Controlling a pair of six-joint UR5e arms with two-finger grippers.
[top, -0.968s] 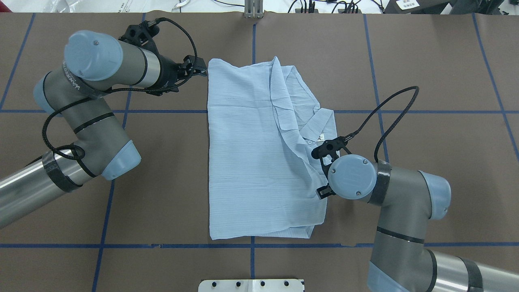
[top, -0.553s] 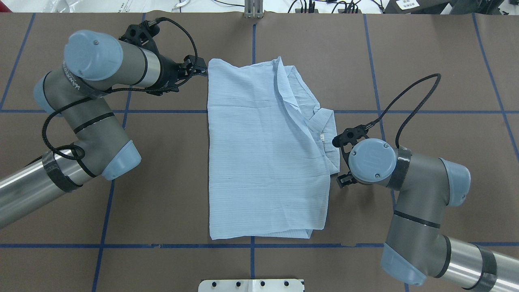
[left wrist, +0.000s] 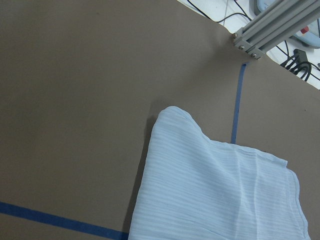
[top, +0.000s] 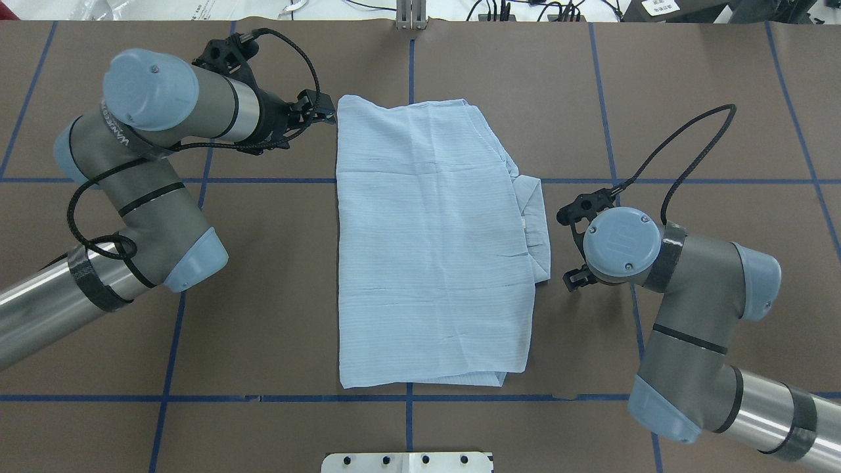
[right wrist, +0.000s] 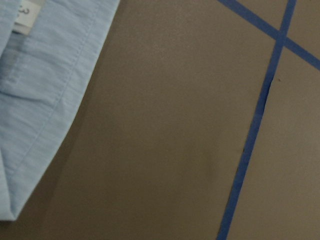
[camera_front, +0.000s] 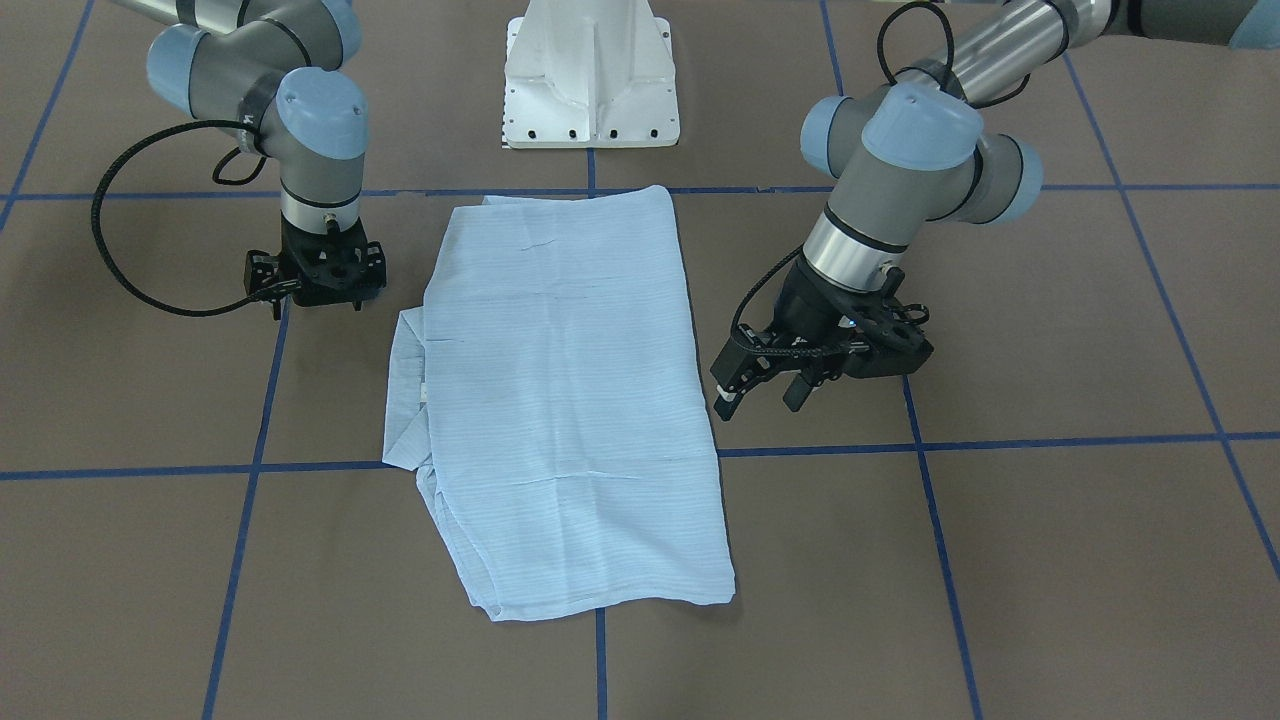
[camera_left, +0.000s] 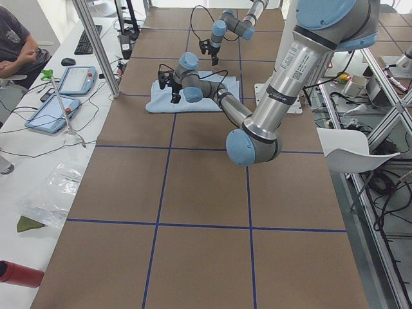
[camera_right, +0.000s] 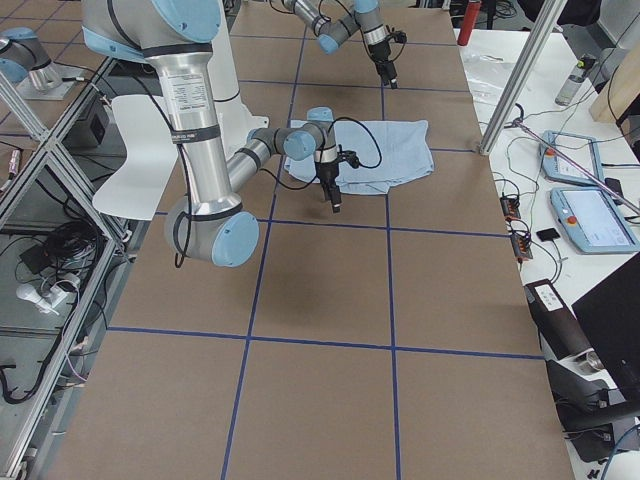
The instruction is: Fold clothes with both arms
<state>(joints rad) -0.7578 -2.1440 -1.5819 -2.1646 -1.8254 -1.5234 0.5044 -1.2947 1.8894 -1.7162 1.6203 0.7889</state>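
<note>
The light-blue striped shirt (top: 427, 249) lies folded flat in a tall rectangle at the table's middle (camera_front: 560, 400). Its collar (top: 535, 217) with the white label (right wrist: 27, 15) pokes out on the side toward my right arm. My left gripper (camera_front: 762, 398) hovers open and empty just off the shirt's far corner (top: 326, 117), and that corner shows in the left wrist view (left wrist: 215, 190). My right gripper (camera_front: 315, 295) points down at bare table beside the collar, apart from the cloth. It looks open and holds nothing. The wrist hides it in the overhead view.
The white pedestal base (camera_front: 590, 80) stands at the robot's edge of the table. Blue tape lines (top: 407, 179) grid the brown table. An aluminium post (left wrist: 260, 35) stands at the far edge. A person (camera_left: 16, 45) sits at a side desk with tablets (camera_left: 77, 80).
The raised flap along the shirt's collar side has dropped flat onto the fold. My right arm has moved off the shirt, out past the collar. The left arm has not moved.
</note>
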